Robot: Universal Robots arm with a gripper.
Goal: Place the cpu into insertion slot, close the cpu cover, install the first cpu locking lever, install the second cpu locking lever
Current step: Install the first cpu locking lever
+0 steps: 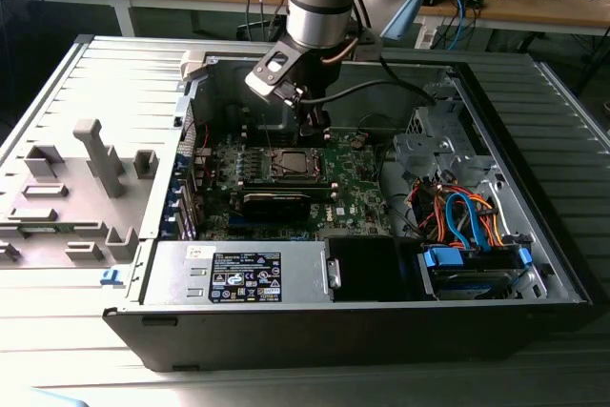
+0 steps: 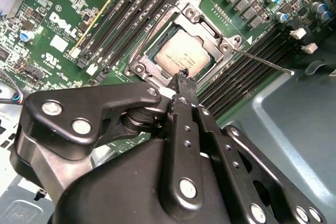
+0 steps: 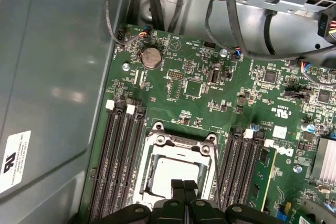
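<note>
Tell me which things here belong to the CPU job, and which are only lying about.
Job in hand: cpu; cpu cover; locking lever; hand.

Just lying about: memory slots; coin battery; power supply; drive cables.

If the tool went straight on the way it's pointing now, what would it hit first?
Probably the cpu's metal top, near the edge of the cpu cover framing it; the tool hangs over that spot, though depth is unclear.
</note>
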